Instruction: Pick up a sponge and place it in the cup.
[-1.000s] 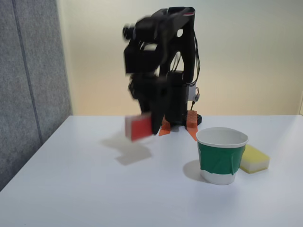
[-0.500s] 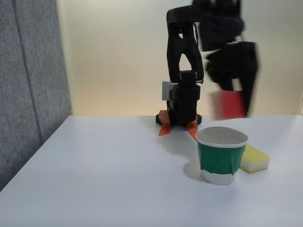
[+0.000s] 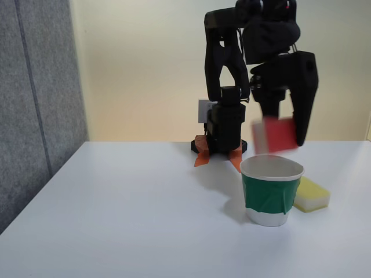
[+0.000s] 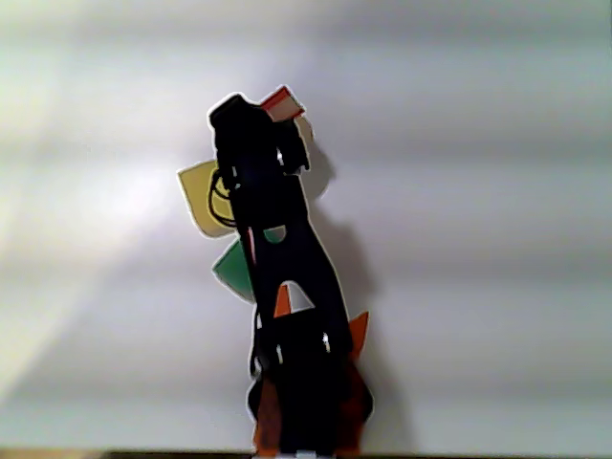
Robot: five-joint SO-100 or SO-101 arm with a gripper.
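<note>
The red sponge (image 3: 273, 135) is just above the rim of the cup (image 3: 271, 194), a white paper cup with a green band. My black gripper (image 3: 280, 138) points down over the cup and is opening and letting the sponge drop, one finger (image 3: 301, 124) on its right side. Seen from above and behind in the other view, the sponge (image 4: 282, 100) shows as a red and white corner at the gripper (image 4: 279, 117), and the arm hides most of the cup (image 4: 233, 269).
A pale yellow sponge (image 3: 312, 194) lies on the table right behind the cup, seen also as the yellow sponge (image 4: 198, 196) in the other view. The arm's base (image 3: 219, 147) with orange tape stands at the back. A grey partition (image 3: 35, 104) borders the white table (image 3: 127, 220) on the left.
The arm swung the sponge from the left side of the table up and across to the right. Since half a second ago the sponge has come slightly lower and left, over the cup's mouth.
</note>
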